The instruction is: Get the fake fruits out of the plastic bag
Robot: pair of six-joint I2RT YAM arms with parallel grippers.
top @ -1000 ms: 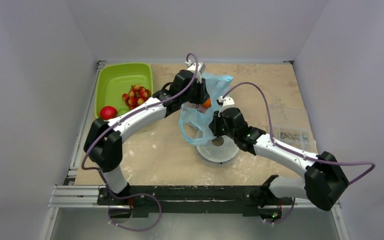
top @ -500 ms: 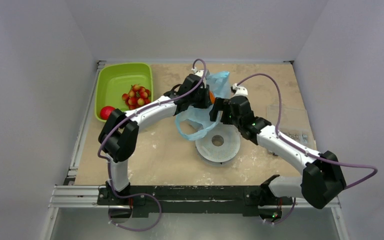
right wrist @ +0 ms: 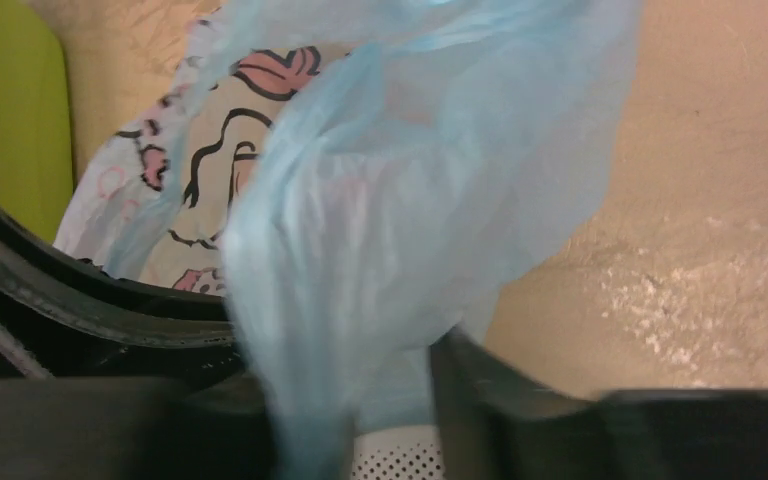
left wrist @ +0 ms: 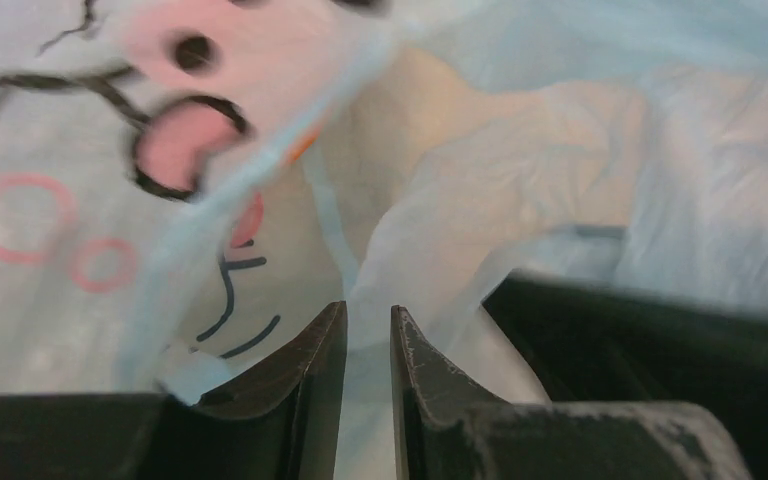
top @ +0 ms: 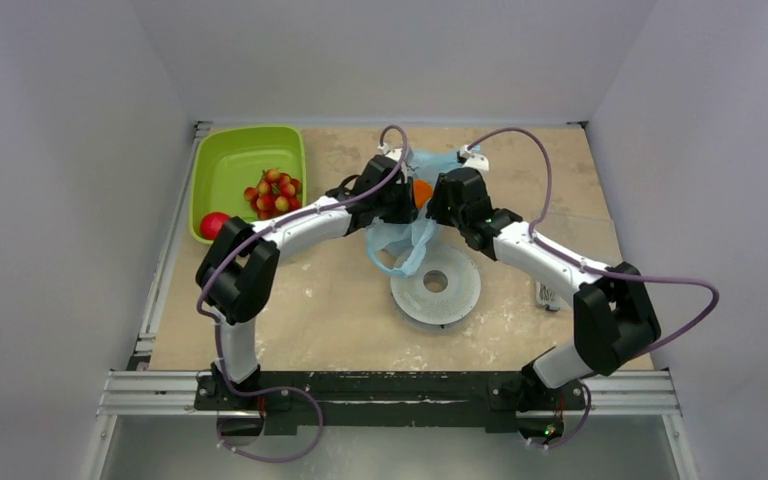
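**Plastic bag (top: pixel 440 165) between both arms, orange fruit (top: pixel 422 192) at its mouth**

Nearest the bases: white perforated disc (top: pixel 436 283) on the tabletop (top: pixel 300 300). One loop handle (top: pixel 400 255) of the bag lies just beside its far-left edge.

Beyond it, mid-tabletop, the bag is gathered between the two wrists.
- Left end effector (left wrist: pixel 368 315): jaws nearly together, with no film clamped between them, only film behind.
- Right end effector (right wrist: pixel 345 365): a bunched fold drapes between the jaws. Cannot tell whether it is pinched or loose.
- The orange fruit shows between the wrists, partly wrapped in film.

Far left: lime-green tray (top: pixel 225 160) holds the red cluster (top: pixel 273 190), with the red round fruit (top: pixel 215 225) at its near corner.

Handling (judgement): the film looks light, limp and slippery, and would slide out of a loose pinch. Best gripped at a bunched edge or a handle. The fruit looks hard, glossy and light, so take it across its middle.
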